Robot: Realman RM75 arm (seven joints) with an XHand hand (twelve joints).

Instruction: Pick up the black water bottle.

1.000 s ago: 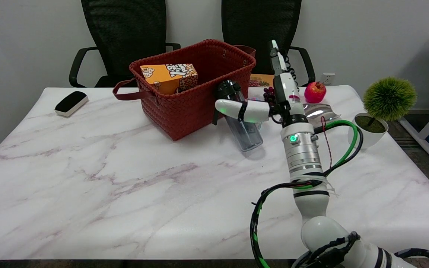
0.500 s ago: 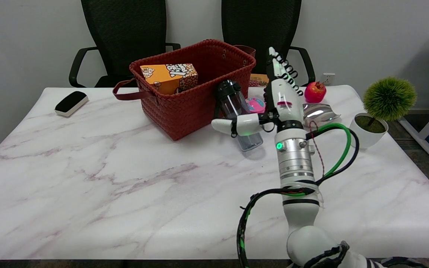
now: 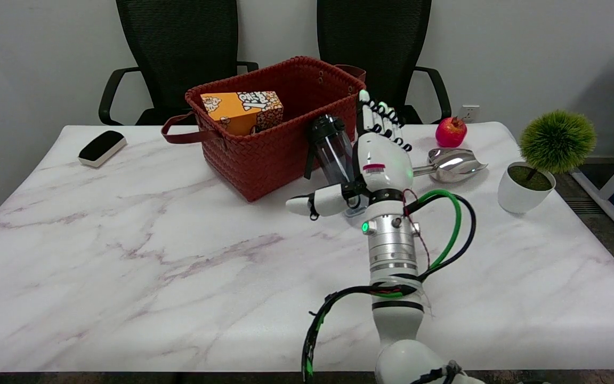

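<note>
**Robot hand spread beside the bottle**

The robot hand [image 3: 376, 160] is reaching in over the bench [image 3: 152, 256] with fingers [image 3: 379, 114] pointing up and apart and the thumb [image 3: 315, 202] sticking out to the left, gripping nothing. The bottle [image 3: 331, 149] is standing tilted just left of the palm, leaning against the basket [image 3: 264, 149]; whether the palm is touching it is unclear. Farther back, a spoon [image 3: 453, 162] and a pomegranate [image 3: 451, 130] are lying to the right.

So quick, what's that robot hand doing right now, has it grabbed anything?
Right hand: open, fingers spread, thumb out to the side, holding nothing; it sits beside the black water bottle, which stands on the table.
</note>
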